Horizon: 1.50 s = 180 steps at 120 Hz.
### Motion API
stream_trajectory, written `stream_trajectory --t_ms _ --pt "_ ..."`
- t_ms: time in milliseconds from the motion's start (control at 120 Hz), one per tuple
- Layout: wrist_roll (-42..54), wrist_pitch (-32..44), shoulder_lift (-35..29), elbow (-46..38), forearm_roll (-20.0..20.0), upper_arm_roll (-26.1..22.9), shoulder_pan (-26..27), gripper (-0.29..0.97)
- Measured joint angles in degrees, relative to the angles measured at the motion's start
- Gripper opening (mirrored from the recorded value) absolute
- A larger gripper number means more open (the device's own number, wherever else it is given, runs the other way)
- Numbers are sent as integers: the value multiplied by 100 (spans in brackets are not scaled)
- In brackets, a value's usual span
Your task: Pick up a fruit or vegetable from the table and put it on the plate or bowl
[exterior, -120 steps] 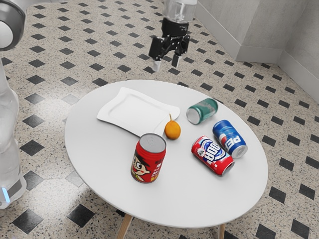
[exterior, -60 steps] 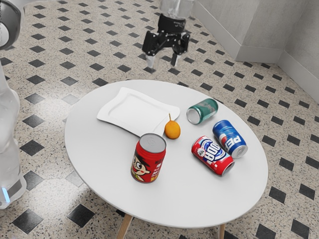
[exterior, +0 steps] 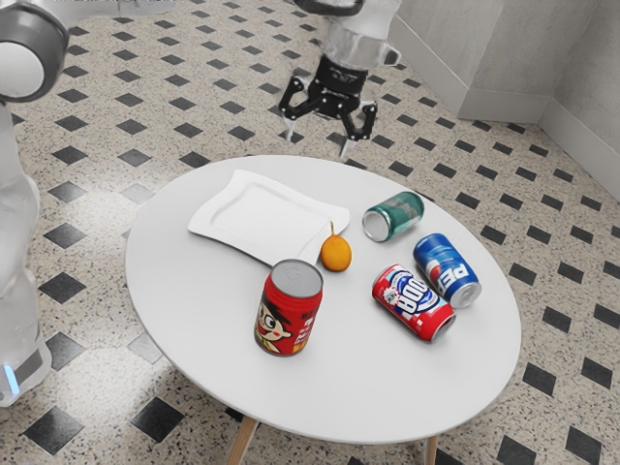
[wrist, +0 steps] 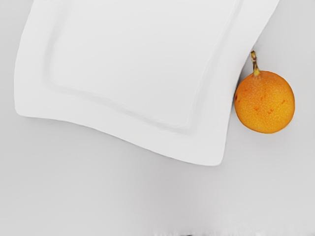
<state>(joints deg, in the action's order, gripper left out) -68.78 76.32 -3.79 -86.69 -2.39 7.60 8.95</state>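
A small orange fruit [exterior: 335,252] with a short stem lies on the round white table [exterior: 194,320], touching the near right corner of a white square plate [exterior: 257,215]. In the wrist view the fruit [wrist: 264,101] rests against the plate's [wrist: 133,64] edge. My black gripper [exterior: 323,126] hangs open above the table's far edge, behind the plate and well above the fruit. Nothing is between its fingers.
A red can [exterior: 289,307] stands upright in front of the fruit. Three cans lie on their sides at the exterior view's right: a green one [exterior: 392,214], a blue Pepsi one [exterior: 446,269] and a red-and-blue one [exterior: 413,301].
My hand has turned and come down a little toward the table's far edge. The fingers have spread wider. No object on the table has moved.
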Motion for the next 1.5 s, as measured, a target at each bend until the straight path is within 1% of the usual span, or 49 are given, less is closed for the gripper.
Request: stream_trajectory --t_ms 150,233,425,600,733,1017,1108,1308,1375,1500 --pt "715 415 -9 -430 218 -45 549 68" --pt "1217 613 -3 -471 284 -47 659 68" --pt "2414 999 19 -715 357 -61 485 68" --pt "3257 1187 -34 -790 373 -75 510 68" --pt "4140 1366 19 -798 370 -82 490 68" --pt "5738 2047 564 -879 375 -76 422 68" --pt "6152 2221 727 -881 375 -76 286 68" --pt "6874 2460 792 -893 371 -58 -310 68" --pt "7068 2520 747 -997 365 -58 -318 68" --pt "7377 2753 638 -1338 354 -61 -178 68"
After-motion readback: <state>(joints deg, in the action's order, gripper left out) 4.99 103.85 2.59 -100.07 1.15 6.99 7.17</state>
